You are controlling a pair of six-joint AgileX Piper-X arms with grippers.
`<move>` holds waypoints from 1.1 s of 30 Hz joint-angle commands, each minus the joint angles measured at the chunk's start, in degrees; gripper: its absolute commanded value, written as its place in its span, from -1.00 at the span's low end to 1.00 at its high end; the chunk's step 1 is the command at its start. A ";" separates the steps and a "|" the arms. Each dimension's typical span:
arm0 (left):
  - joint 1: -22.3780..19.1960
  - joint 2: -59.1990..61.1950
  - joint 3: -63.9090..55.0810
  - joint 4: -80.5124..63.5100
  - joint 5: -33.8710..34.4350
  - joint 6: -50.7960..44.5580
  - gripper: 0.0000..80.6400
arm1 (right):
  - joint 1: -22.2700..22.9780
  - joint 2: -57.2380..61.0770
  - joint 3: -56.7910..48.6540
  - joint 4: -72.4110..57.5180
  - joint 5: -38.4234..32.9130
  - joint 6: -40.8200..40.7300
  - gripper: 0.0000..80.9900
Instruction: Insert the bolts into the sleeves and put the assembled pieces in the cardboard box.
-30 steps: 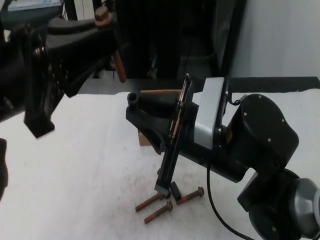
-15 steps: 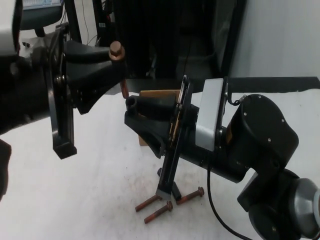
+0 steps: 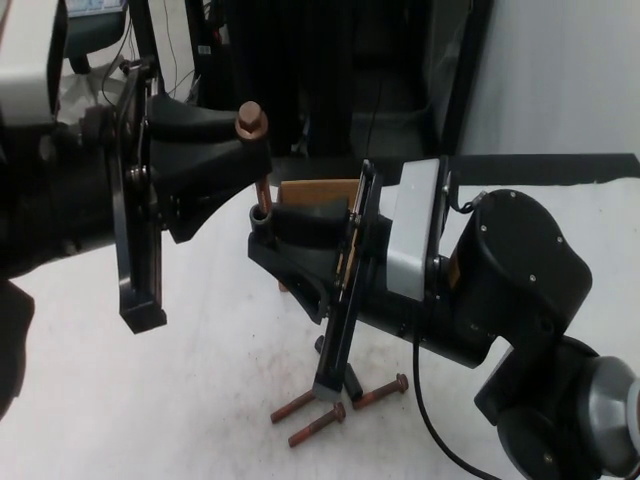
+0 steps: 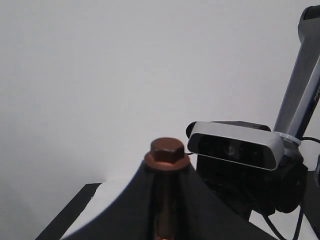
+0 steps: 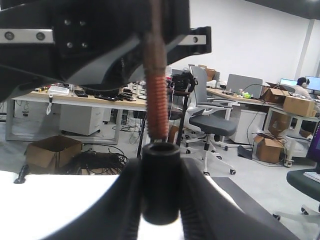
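Okay, your left gripper (image 3: 254, 152) is clamped on the bolt (image 3: 253, 124), which stands vertical, head up, with its threaded tip at the mouth of the upright sleeve (image 5: 161, 182). Your right gripper (image 5: 161, 205) pinches that sleeve above the bench (image 3: 200, 380), near the cardboard box (image 3: 312, 187), with bare surface on the left.

Left gripper (image 3: 246, 152) is hanging raised, pinching a bolt (image 3: 251, 121) upright, while right gripper (image 3: 278, 216) is sitting just beneath, clamping a sleeve (image 5: 161, 187) mouth-up.

White wall (image 4: 100, 75); desks (image 5: 75, 98); office chairs (image 5: 212, 123); floor boxes (image 5: 52, 149)
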 commanded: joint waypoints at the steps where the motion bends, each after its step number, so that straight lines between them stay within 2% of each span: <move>1: -0.24 -0.28 -0.31 -0.39 0.19 0.00 -0.99 | 0.11 -0.47 -0.10 -0.08 -0.02 0.37 -0.98; 18: -0.24 -0.28 -0.31 3.23 0.19 0.00 -0.99 | 0.11 -0.47 -0.10 -0.08 -0.02 0.37 -0.98; 27: -0.24 -0.28 -0.31 4.35 -0.22 3.96 -0.99 | 0.00 -0.47 -0.10 -0.08 -0.02 0.37 -0.98; 33: -0.24 -0.28 -0.31 4.23 -1.34 3.98 -0.99 | -0.39 -0.47 -0.10 3.96 -0.02 0.37 -0.98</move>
